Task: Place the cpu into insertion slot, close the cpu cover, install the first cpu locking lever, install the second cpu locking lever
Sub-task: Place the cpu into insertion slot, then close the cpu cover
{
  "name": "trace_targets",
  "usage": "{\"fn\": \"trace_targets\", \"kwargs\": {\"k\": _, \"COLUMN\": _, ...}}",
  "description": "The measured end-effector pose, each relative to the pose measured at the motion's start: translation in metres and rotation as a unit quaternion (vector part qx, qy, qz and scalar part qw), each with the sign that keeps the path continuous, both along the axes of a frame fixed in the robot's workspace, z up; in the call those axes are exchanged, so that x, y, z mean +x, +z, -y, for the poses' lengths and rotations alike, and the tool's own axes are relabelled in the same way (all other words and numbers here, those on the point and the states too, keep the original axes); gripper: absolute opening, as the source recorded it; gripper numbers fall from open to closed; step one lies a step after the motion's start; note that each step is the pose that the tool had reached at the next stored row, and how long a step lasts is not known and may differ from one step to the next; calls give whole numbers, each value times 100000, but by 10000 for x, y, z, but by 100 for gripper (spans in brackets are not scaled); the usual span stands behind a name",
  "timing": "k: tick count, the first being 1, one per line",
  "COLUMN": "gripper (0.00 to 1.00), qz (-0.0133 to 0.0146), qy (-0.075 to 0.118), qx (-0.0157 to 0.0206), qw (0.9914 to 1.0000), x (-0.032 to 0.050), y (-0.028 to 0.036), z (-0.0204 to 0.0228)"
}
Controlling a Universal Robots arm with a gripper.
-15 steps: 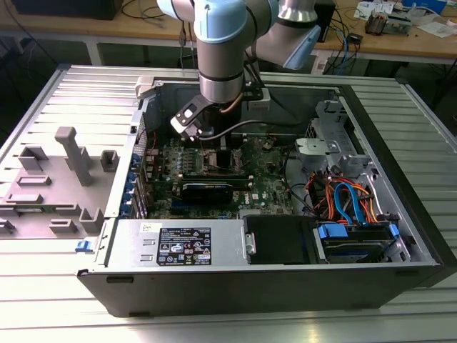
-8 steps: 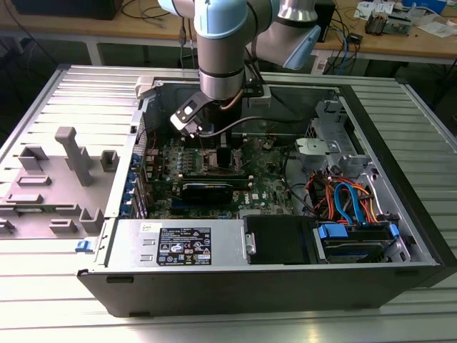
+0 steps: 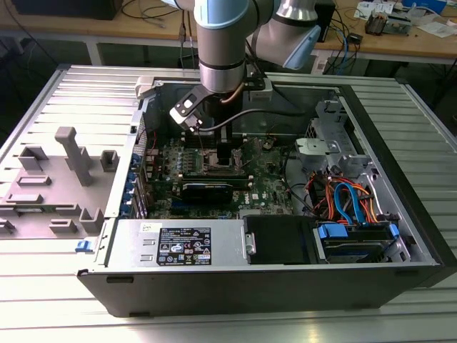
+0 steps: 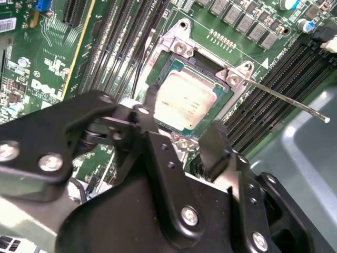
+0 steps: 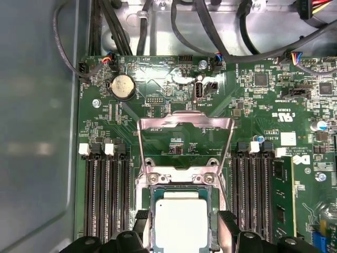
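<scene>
Exterior view shows the arm (image 3: pixel 221 64) reaching down into an open computer case (image 3: pixel 400 243), with the gripper (image 3: pixel 223 151) low above the green circuit board (image 3: pixel 275 182). In both wrist views the cpu (image 5: pixel 181 226) lies flat inside the insertion slot (image 5: pixel 180 187), its dull silver top facing up. The two black fingers (image 5: pixel 227 226) stand wide apart, one at each side of the slot, with a gap to the cpu on both sides, and they hold nothing. The cpu cover (image 5: pixel 184 121) is open, tilted up behind the slot, and the green board is visible through its window. In the second wrist view a thin metal lever (image 4: pixel 287 99) sticks out free from a corner of the slot, over the long black memory slots (image 4: pixel 258 124)
</scene>
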State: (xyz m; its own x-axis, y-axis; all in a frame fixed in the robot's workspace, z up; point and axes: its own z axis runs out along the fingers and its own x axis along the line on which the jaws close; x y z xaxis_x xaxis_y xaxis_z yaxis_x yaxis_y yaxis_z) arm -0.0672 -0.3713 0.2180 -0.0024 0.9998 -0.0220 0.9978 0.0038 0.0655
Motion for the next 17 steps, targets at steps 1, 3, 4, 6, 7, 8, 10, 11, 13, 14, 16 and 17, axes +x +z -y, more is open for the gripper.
{"fn": "trace_targets", "kwargs": {"k": 1, "gripper": 54, "qz": 3, "qy": 0, "qx": 8, "qw": 100000, "x": 0, "y": 0, "z": 0}}
{"fn": "trace_targets", "kwargs": {"k": 3, "gripper": 35, "qz": -5, "qy": -1, "qx": -4, "qw": 100000, "x": 0, "y": 2, "z": 0}}
{"fn": "trace_targets", "kwargs": {"k": 4, "gripper": 35, "qz": -4, "qy": 1, "qx": -3, "qw": 100000, "x": 0, "y": 3, "z": 0}}
{"fn": "trace_targets", "kwargs": {"k": 6, "gripper": 23, "qz": -6, "qy": 1, "qx": -6, "qw": 100000, "x": 0, "y": 4, "z": 0}}
{"fn": "trace_targets", "kwargs": {"k": 7, "gripper": 23, "qz": -4, "qy": 0, "qx": -2, "qw": 100000, "x": 0, "y": 4, "z": 0}}
{"fn": "trace_targets", "kwargs": {"k": 8, "gripper": 17, "qz": -5, "qy": 2, "qx": -7, "qw": 100000, "x": 0, "y": 4, "z": 0}}
{"fn": "trace_targets", "kwargs": {"k": 10, "gripper": 11, "qz": -8, "qy": 0, "qx": -5, "qw": 100000, "x": 0, "y": 5, "z": 0}}
{"fn": "trace_targets", "kwargs": {"k": 11, "gripper": 11, "qz": -7, "qy": 0, "qx": -5, "qw": 100000, "x": 0, "y": 6, "z": 0}}
{"fn": "trace_targets", "kwargs": {"k": 13, "gripper": 11, "qz": -5, "qy": -1, "qx": -5, "qw": 100000, "x": 0, "y": 6, "z": 0}}
{"fn": "trace_targets", "kwargs": {"k": 14, "gripper": 11, "qz": -7, "qy": -3, "qx": -7, "qw": 100000, "x": 0, "y": 7, "z": 0}}
{"fn": "trace_targets", "kwargs": {"k": 16, "gripper": 11, "qz": -4, "qy": 0, "qx": -7, "qw": 100000, "x": 0, "y": 17, "z": 0}}
{"fn": "trace_targets", "kwargs": {"k": 17, "gripper": 11, "qz": -5, "qy": 0, "qx": -7, "qw": 100000, "x": 0, "y": 17, "z": 0}}
